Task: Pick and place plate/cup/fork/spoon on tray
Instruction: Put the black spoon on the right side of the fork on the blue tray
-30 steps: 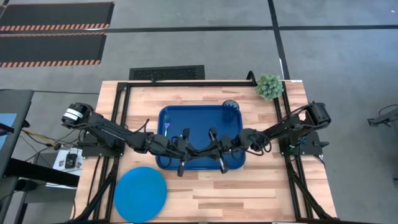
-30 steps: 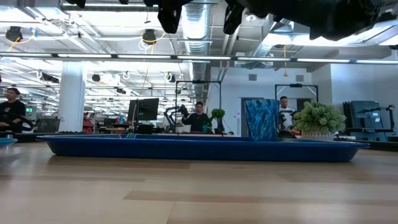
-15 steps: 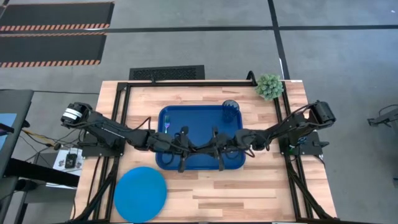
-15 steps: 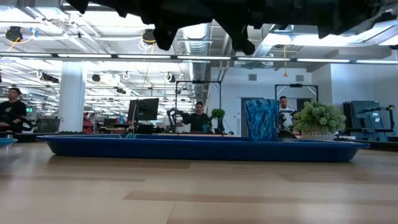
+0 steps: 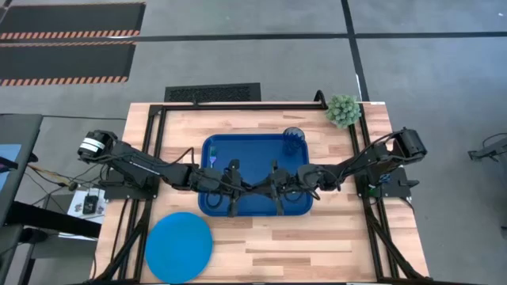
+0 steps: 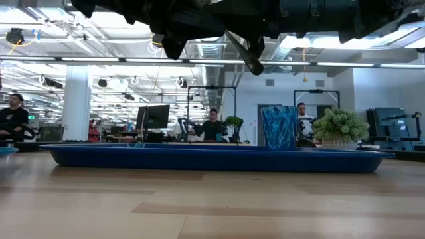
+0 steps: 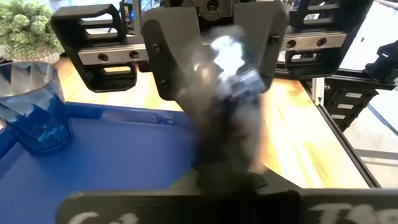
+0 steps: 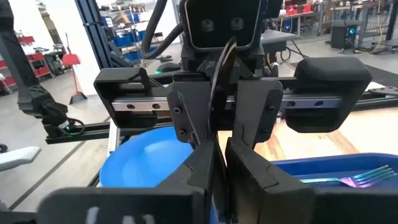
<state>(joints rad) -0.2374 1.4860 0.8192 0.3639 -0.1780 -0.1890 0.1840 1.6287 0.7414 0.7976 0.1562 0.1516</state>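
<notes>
Meeting above the middle of the tray [image 5: 253,158], the left gripper [image 5: 244,188] and the right gripper [image 5: 268,188] face each other tip to tip, each arm reaching in from its own side of the table [image 5: 317,245]. The spoon [image 6: 242,53] hangs between them, tilted, well clear of the tray floor in the low view. The left gripper's fingers are pressed together on the spoon. The right gripper's fingers stand a little apart, one on either side of the spoon; whether they touch it cannot be told.

The tray lies at the centre of the table. The cup [image 5: 294,141] stands upright in the tray's far right corner. The fork [image 5: 214,162] lies flat on the tray floor near its far left corner, just left of the left gripper. The plate [image 5: 179,245] lies flat on the bare table, near and to the left of the tray, apart from its rim and partly under the left arm's side of the frame.

A small green potted plant [image 5: 343,110] stands at the table's far right corner, off the tray. In the room beyond the table, the low view shows a person [image 6: 212,126] seated behind the tray, another person [image 6: 302,119] to the right behind the cup, and a third person [image 6: 12,116] at the far left.
</notes>
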